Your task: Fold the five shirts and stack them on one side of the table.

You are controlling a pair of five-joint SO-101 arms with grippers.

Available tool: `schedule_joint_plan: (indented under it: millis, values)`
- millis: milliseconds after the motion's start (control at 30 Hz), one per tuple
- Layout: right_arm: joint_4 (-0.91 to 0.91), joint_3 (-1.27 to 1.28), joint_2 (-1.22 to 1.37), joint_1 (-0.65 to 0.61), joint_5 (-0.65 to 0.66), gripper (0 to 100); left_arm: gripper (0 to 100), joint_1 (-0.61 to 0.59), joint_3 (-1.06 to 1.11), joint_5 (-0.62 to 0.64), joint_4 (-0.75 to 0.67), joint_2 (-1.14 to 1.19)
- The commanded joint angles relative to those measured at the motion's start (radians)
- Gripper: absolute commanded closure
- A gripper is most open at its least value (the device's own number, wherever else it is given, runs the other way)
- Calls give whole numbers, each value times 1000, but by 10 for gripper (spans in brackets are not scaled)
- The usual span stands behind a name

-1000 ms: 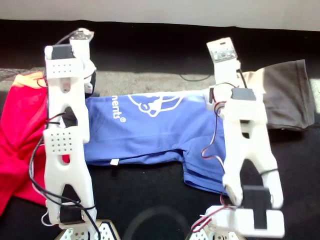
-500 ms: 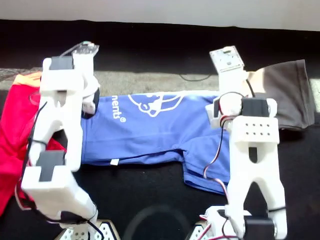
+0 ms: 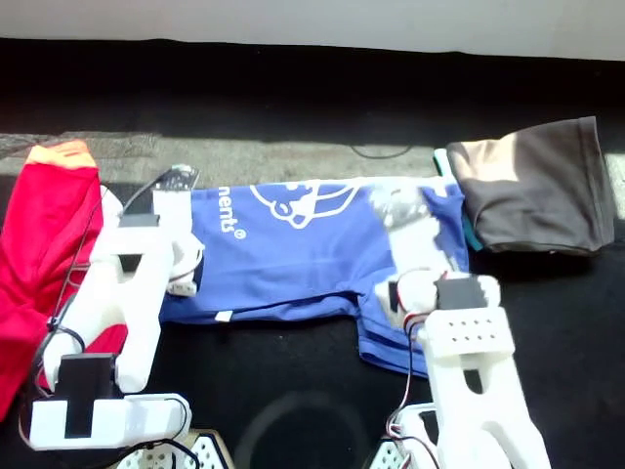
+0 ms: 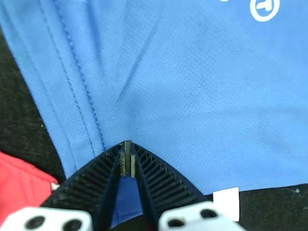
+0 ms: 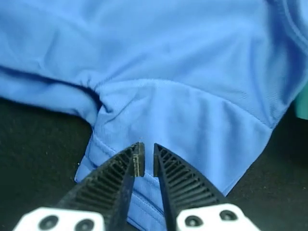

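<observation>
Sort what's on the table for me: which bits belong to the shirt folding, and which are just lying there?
Job: blue shirt, spread between the arms; red shirt at one end; folded dark grey shirt at the other.
Lying about: black cable on the table's far side.

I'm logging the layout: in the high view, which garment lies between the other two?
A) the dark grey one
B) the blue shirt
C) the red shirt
B: the blue shirt lies spread mid-table, the red shirt at one end, the dark grey garment at the other.
</observation>
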Motion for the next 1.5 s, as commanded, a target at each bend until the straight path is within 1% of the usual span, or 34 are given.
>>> schedule_joint_plan:
  millis: [0, 100, 200, 367, 467, 633, 767, 800, 1000, 1367, 1467]
  values:
    - [-84, 105, -31, -7, 91, 950, 991, 5, 62, 0, -97, -41]
    - [-107, 162, -31, -8, 130, 950, 991, 5, 101, 0, -150, -47]
    - [-88, 202, -33, -8, 169, 950, 991, 5, 102, 0, -153, -42]
    - [-54, 251, -39, -10, 282, 950, 991, 5, 102, 0, -153, -41]
    - [-54, 243, -41, -10, 310, 950, 991, 5, 104, 0, -153, -41]
    - [-59, 193, -39, -7, 305, 941, 991, 5, 104, 0, -153, -41]
    - [-61, 156, -31, -5, 308, 834, 991, 5, 104, 0, -153, -41]
    - [-65, 151, -31, -5, 308, 824, 991, 5, 104, 0, -153, -41]
    - [-128, 183, -19, -8, 308, 842, 991, 5, 104, 0, -153, -41]
    - [-133, 185, 159, -8, 310, 840, 991, 5, 104, 0, -153, -41]
    - [-176, 185, 189, -5, 310, 843, 991, 5, 104, 0, -153, -41]
